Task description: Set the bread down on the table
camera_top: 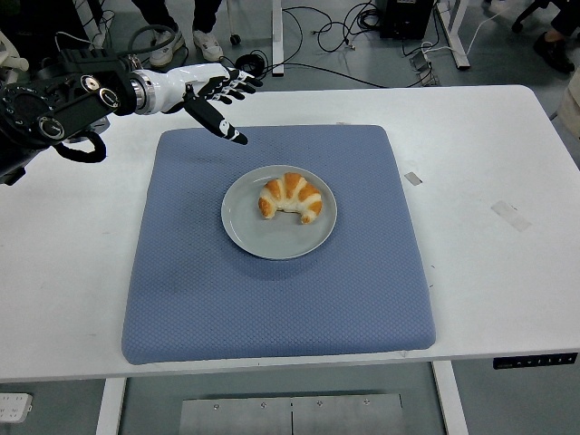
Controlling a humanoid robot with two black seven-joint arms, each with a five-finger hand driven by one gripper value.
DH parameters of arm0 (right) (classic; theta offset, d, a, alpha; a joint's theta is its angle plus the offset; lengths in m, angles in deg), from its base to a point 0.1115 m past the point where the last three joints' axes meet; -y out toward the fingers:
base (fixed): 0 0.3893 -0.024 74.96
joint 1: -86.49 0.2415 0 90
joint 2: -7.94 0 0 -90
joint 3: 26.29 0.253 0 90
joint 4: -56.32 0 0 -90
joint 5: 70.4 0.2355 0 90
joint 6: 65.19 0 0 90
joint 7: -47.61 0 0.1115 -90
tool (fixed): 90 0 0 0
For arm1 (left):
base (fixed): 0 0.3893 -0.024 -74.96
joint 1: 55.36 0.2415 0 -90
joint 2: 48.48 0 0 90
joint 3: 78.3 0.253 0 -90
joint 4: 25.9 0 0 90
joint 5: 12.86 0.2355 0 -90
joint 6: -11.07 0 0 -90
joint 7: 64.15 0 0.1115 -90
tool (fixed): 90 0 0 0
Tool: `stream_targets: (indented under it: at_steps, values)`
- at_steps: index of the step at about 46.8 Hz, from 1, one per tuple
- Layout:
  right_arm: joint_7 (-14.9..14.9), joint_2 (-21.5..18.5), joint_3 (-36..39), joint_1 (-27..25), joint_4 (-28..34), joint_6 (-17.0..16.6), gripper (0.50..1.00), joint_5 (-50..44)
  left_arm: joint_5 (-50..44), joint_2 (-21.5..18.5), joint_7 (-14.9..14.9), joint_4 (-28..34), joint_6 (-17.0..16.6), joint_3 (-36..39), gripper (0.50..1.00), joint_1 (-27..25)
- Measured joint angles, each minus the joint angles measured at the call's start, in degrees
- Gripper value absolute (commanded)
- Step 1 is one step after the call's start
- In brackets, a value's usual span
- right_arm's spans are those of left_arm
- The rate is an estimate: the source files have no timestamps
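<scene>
A golden croissant [290,198] lies on a round grey plate [245,234] in the middle of a blue mat [276,308] on the white table. My left hand [224,98] hovers above the mat's far left corner, up and to the left of the plate. Its fingers [237,83] are spread and the thumb points down toward the mat; it holds nothing. The black left forearm [54,109] comes in from the left edge. The right arm is out of view.
The white table [507,272] extends bare around the mat, with small bits of tape [510,215] on its right side. Cables and chair legs lie on the floor beyond the far edge. A person's shoes [186,45] show at the top left.
</scene>
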Motion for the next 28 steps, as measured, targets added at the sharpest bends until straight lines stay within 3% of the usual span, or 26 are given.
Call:
stream_targets:
  at_steps: [28]
  values:
    - [-0.04, 0.0, 0.0, 0.0, 0.0, -0.02, 1.0, 0.0, -0.09, -0.07, 0.11, 0.0, 0.37, -0.12, 0.969, 0.07]
